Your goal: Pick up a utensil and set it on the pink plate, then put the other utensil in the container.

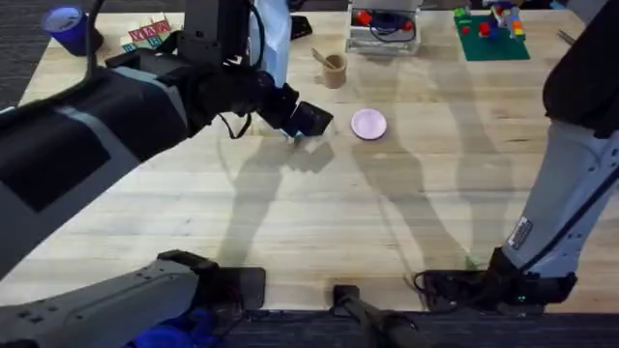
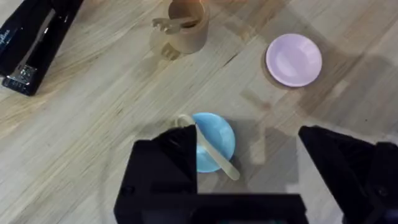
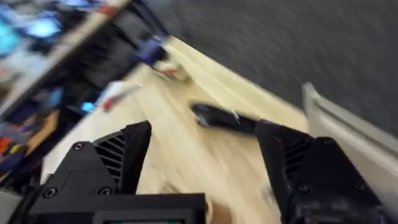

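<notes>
The spoon [image 2: 210, 151] lies across a light-blue plate [image 2: 214, 134], its head at the plate's rim. My left gripper [image 2: 249, 171] hovers above that plate, open and holding nothing; the overhead view shows it [image 1: 308, 121] just left of the pink plate [image 1: 368, 124]. The pink plate [image 2: 293, 60] is bare. Behind it stands the tan container [image 1: 335, 70] with the fork [image 1: 319, 55] leaning out of it. The left wrist view also shows the container [image 2: 189, 31] and the fork [image 2: 166, 25]. My right gripper [image 3: 205, 165] is open, with nothing between its fingers.
A black stapler [image 2: 31, 43] lies on the table to one side of the container. At the back are a purple cup [image 1: 66, 27], a clear box [image 1: 384, 29] and a green brick plate [image 1: 491, 37]. The right arm [image 1: 571, 193] stands at the right edge.
</notes>
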`<state>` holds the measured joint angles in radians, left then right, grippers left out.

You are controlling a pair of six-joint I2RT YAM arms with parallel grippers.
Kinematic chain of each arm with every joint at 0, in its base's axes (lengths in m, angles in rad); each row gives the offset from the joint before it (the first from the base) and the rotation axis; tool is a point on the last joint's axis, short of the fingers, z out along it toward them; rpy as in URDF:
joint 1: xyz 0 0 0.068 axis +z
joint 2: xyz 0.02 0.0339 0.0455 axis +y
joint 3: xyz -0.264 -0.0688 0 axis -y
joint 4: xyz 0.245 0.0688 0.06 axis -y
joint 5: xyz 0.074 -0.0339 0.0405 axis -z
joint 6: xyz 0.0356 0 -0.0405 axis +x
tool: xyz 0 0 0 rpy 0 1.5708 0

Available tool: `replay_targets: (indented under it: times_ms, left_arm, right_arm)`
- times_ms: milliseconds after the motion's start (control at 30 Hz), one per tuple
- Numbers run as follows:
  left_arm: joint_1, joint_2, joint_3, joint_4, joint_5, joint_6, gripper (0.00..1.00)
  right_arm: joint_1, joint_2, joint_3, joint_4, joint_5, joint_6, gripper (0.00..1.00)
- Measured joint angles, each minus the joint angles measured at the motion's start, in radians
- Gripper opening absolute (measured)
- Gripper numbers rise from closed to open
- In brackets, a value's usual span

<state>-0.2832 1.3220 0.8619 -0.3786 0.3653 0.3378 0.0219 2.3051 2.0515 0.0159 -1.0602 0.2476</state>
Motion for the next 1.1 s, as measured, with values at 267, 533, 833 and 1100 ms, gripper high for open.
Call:
replay_targets:
  times_ms: [267, 533, 833, 1100]
  left_arm:
    - [0.000, 0.000, 0.000, 0.000, 0.000, 0.000, 0.992]
    - [0.000, 0.000, 0.000, -0.001, 0.000, 0.000, 0.993]
    - [0.000, 0.000, 0.000, -0.003, 0.000, 0.000, 0.993]
    - [0.000, 0.000, 0.000, -0.018, 0.000, 0.000, 0.993]
  right_arm:
    - [0.015, 0.000, 0.225, -0.810, 0.387, -0.359, 0.995]
    - [0.045, -0.034, 0.443, -1.250, 0.706, -0.488, 0.996]
    - [0.048, -0.140, 0.551, -1.505, 0.951, -0.515, 0.996]
    - [0.074, -0.167, 0.557, -1.629, 1.052, -0.518, 0.996]
